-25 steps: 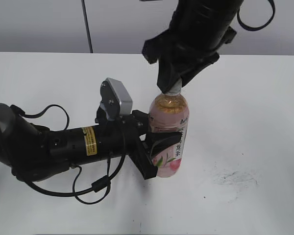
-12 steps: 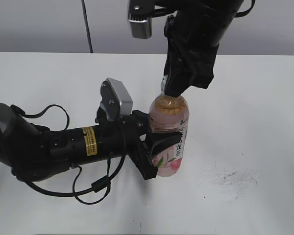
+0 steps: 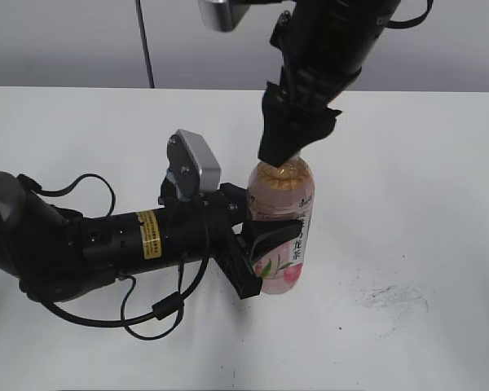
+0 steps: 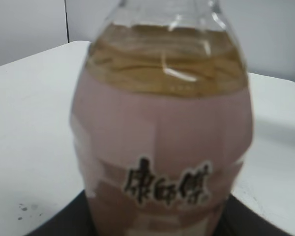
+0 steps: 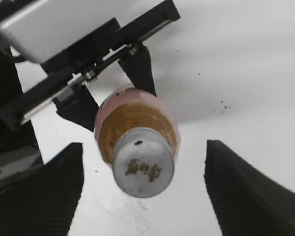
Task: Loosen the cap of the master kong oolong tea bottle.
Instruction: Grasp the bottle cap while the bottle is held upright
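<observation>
clear plastic master kong oolong tea bottle [image 3: 282, 224] of amber tea with pink peach label stands upright on the white worktop [image 3: 424, 204], a bit right of centre in the exterior view. left end effector [image 3: 257, 251] comes in sideways along the worktop, black fingers [image 3: 243, 269] clamped on the bottle's labelled lower body; left wrist view is filled by the pink label and the tea line above it, dark pads just visible at the bottom corners. right end effector [image 3: 289, 138] hangs from above over the bottle neck, covering the top in the exterior view. in the right wrist view the small round white screw cap [image 5: 143, 168] with a tiny dark mark sits between two dark ribbed fingers [image 5: 44, 191], which are spread wide with clear gaps either side, not touching it. cap is seated on the neck. faint dark scuff marks [image 3: 391, 295] on the worktop right of the bottle
</observation>
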You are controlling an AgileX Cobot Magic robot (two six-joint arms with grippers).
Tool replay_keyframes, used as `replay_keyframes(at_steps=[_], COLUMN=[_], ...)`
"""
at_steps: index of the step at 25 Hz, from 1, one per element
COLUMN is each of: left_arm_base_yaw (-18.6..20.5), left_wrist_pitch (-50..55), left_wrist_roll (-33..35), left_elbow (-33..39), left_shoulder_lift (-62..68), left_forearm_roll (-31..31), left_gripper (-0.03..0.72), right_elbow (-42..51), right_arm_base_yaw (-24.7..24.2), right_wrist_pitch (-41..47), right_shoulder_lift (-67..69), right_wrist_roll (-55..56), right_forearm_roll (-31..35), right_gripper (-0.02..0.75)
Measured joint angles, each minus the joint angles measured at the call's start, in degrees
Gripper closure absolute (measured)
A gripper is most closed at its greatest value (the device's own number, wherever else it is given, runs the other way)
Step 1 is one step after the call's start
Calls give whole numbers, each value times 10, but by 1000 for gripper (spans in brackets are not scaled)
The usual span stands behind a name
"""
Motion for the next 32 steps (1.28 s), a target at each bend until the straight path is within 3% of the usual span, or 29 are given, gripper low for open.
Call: replay_keyframes(at_steps=[4, 8, 10, 26, 28, 32], left_arm_base_yaw=[0, 0, 0, 0, 0, 0], left_wrist_pitch=[0, 0, 0, 0, 0, 0], left_wrist_roll=[0, 0, 0, 0, 0, 0], left_elbow=[0, 0, 0, 0, 0, 0], left_shoulder_lift=[0, 0, 0, 0, 0, 0], left_forearm_roll=[0, 0, 0, 0, 0, 0], left_gripper=[408, 408, 408, 408, 408, 408], right_elbow=[-29, -49, -50, 2, 2, 2], right_arm_base_yaw=[0, 0, 0, 0, 0, 0], right_wrist_pitch=[0, 0, 0, 0, 0, 0], right_shoulder_lift=[0, -2, -5, -5, -5, -5], right_wrist_roll=[211, 483, 552, 597, 597, 591], right_forearm_roll=[13, -39, -50, -27, -27, -20], right_gripper=[156, 156, 156, 219, 257, 406])
